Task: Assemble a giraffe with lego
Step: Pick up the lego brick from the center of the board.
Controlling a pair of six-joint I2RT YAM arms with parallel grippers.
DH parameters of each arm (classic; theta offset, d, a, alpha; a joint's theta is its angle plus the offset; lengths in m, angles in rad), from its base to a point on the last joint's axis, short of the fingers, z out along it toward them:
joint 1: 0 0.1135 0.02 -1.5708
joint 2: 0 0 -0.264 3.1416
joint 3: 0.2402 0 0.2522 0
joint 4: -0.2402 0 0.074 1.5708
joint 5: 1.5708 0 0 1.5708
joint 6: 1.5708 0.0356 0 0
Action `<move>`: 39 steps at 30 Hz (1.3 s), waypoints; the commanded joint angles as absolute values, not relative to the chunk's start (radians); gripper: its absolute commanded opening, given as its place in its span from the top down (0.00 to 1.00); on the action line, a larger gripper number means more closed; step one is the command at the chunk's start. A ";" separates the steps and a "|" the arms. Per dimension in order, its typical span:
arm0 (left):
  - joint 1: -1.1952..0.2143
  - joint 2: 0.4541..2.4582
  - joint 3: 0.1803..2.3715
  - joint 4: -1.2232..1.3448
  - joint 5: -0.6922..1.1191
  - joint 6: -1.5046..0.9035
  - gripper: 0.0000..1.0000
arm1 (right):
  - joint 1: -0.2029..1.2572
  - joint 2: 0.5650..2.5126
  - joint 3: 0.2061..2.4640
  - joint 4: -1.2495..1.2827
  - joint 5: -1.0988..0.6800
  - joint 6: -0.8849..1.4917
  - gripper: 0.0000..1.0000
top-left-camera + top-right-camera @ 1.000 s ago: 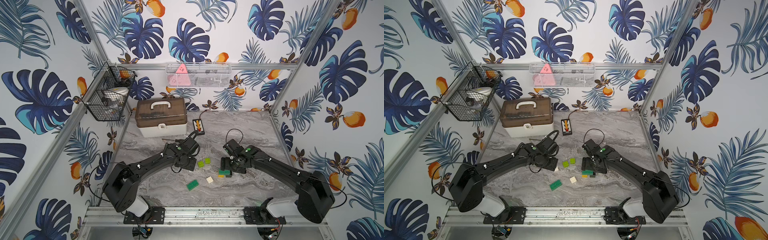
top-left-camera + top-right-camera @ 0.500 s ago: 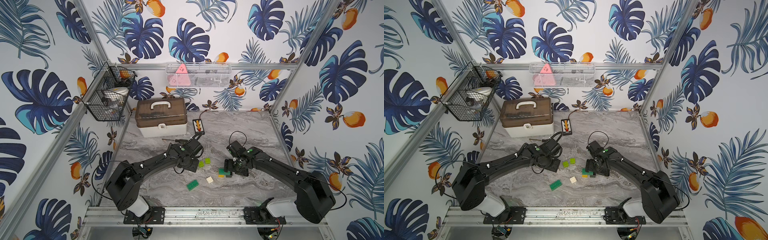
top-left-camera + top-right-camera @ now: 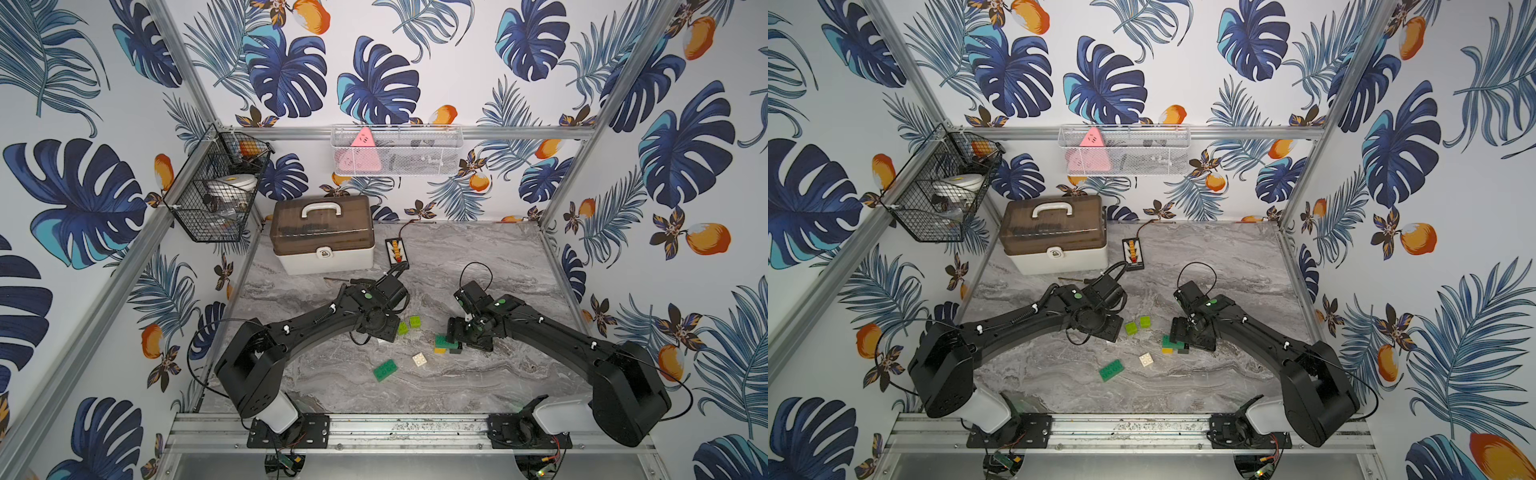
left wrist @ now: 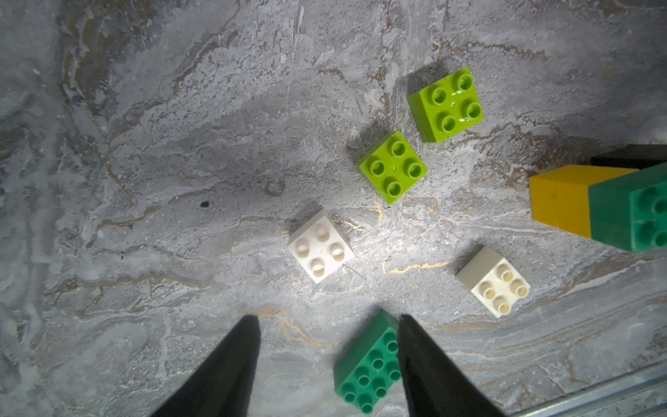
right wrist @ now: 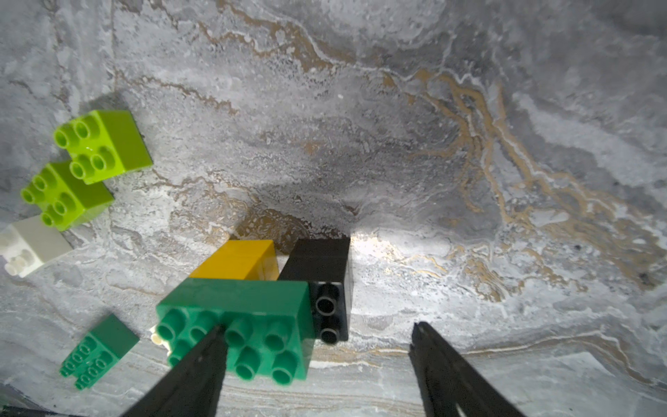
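Note:
The partly built giraffe [image 5: 238, 317] stands on the marble table [image 3: 478, 249]: a dark green brick across a yellow [image 5: 238, 260] and a black [image 5: 321, 267] column; in both top views it shows [image 3: 444, 343] [image 3: 1171, 343]. My right gripper [image 5: 319, 326] hovers open over it, one finger in front of the green studs. Loose lego lies nearby: two lime bricks [image 4: 393, 166] [image 4: 445, 104], two white ones [image 4: 320, 245] [image 4: 494, 281] and a dark green long one [image 4: 368, 372]. My left gripper [image 4: 326, 319] is open and empty above the table beside that long brick.
A brown-lidded toolbox [image 3: 324, 235] and a small wired controller [image 3: 397, 251] sit at the back. A black wire basket [image 3: 216, 187] hangs on the left wall, a white mesh shelf [image 3: 397, 149] on the rear wall. A metal rail [image 3: 374, 428] runs along the front edge.
My left arm has reached a little further right, toward the lime bricks. My right gripper has shifted slightly beside the green, yellow and black stack. The stack has moved slightly left and back.

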State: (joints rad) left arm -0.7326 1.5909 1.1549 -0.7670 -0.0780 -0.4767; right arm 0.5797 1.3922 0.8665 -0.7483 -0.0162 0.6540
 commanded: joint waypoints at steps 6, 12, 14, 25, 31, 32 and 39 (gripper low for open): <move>-0.735 1.626 1.210 -0.789 -0.082 -0.464 0.34 | 0.580 1.384 0.902 -0.779 -0.001 0.651 0.16; -0.736 1.653 1.253 -0.807 -0.089 -0.455 0.33 | 0.581 1.370 0.938 -0.776 -0.018 0.656 0.16; -0.736 1.667 1.266 -0.812 -0.090 -0.451 0.32 | 0.580 1.365 0.950 -0.792 -0.017 0.654 0.15; -0.757 1.890 1.408 -0.845 -0.081 -0.425 0.32 | 0.580 1.245 0.938 -0.901 0.020 0.624 0.07; -0.775 1.988 1.436 -0.834 -0.094 -0.366 0.32 | 0.580 1.230 0.921 -0.908 0.013 0.609 0.06; -0.776 2.000 1.438 -0.831 -0.098 -0.354 0.32 | 0.580 1.231 0.926 -0.911 0.013 0.601 0.06; -0.775 2.054 1.493 -0.818 -0.138 -0.296 0.32 | 0.580 1.239 0.937 -0.913 0.016 0.578 0.06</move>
